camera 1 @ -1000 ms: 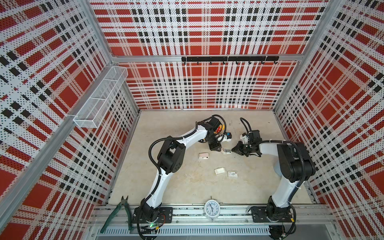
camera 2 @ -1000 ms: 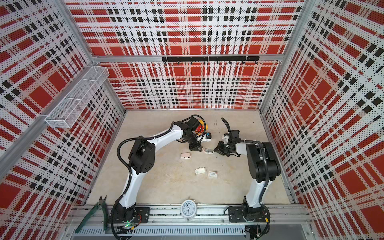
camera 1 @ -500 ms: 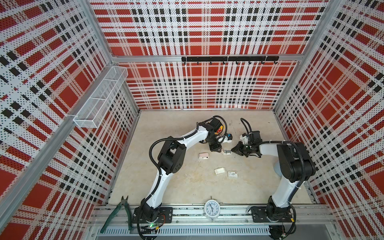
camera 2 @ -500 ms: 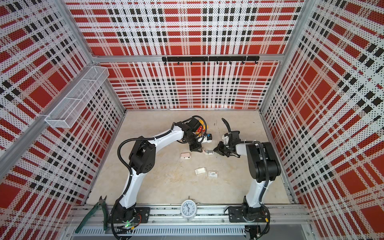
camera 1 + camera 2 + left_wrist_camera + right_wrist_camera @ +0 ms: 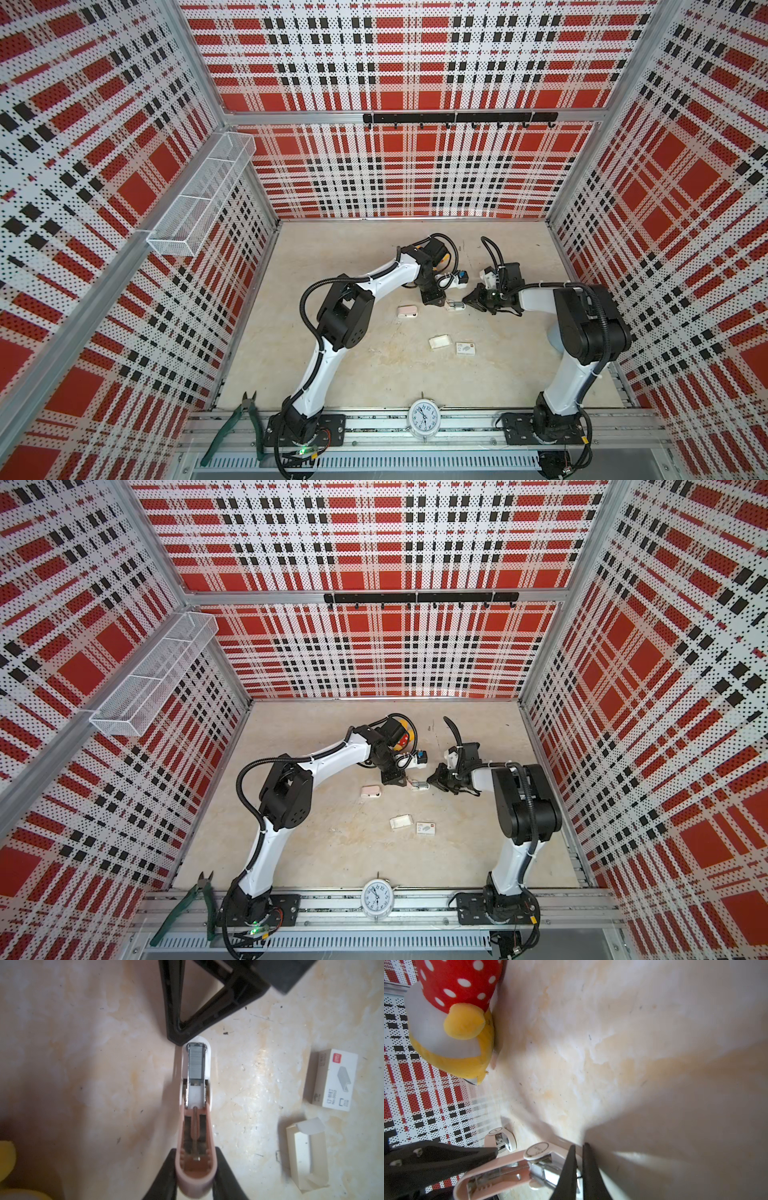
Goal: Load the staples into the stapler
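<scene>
In the left wrist view a pink-and-white stapler (image 5: 196, 1118) lies open on the table. My left gripper (image 5: 195, 1150) holds its pink lid. A silvery strip of staples (image 5: 196, 1064) sits in the open white magazine. My right gripper (image 5: 579, 1145) is shut, and its black tips rest at the magazine's front end (image 5: 178, 1040). In both top views the two grippers (image 5: 432, 299) (image 5: 467, 300) meet over the stapler (image 5: 455, 306) (image 5: 419, 786) near the table's middle back.
A second pink stapler (image 5: 406, 311) lies just left of the grippers. A white staple box (image 5: 465, 349) and its open inner tray (image 5: 439, 342) lie nearer the front. A red-and-yellow plush toy (image 5: 452, 1012) sits behind the left wrist. A clock (image 5: 423, 417) and green pliers (image 5: 245, 419) rest on the front rail.
Both arms stay almost where they were. The right gripper's tips are still at the stapler's front end, and the left gripper keeps its hold on the lid.
</scene>
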Tool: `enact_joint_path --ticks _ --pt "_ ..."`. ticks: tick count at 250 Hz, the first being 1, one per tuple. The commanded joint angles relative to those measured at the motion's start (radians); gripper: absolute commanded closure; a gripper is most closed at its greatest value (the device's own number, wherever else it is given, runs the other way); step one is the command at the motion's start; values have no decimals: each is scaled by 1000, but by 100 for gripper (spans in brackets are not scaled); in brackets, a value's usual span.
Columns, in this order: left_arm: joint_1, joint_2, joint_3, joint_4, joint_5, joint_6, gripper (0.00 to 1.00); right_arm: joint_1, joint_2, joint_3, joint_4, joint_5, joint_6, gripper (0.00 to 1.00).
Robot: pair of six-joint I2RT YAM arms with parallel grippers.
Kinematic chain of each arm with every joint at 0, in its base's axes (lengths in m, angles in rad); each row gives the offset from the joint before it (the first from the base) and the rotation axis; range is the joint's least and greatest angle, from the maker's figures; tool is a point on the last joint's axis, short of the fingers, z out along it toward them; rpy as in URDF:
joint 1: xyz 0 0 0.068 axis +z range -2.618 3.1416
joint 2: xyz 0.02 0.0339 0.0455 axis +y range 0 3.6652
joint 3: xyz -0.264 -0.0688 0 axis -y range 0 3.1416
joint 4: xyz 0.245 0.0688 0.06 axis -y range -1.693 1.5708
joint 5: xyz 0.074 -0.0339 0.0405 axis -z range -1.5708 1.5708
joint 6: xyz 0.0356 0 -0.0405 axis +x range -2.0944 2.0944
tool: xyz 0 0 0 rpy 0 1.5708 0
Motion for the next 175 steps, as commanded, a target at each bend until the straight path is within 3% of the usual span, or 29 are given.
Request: enact_joint_path --ticks 1,46,102,175 --pt "-18 -22 24 -3 3 8 69 2 -11 -18 9 1 -11 90" --pt "-22 -21 34 -4 1 2 66 2 -14 -20 9 12 -11 89" --pt "-18 -22 26 -8 -17 5 66 -8 -52 25 -74 122 -20 84" --pt "-13 -33 29 -14 3 1 65 -26 -101 15 -123 69 -46 84"
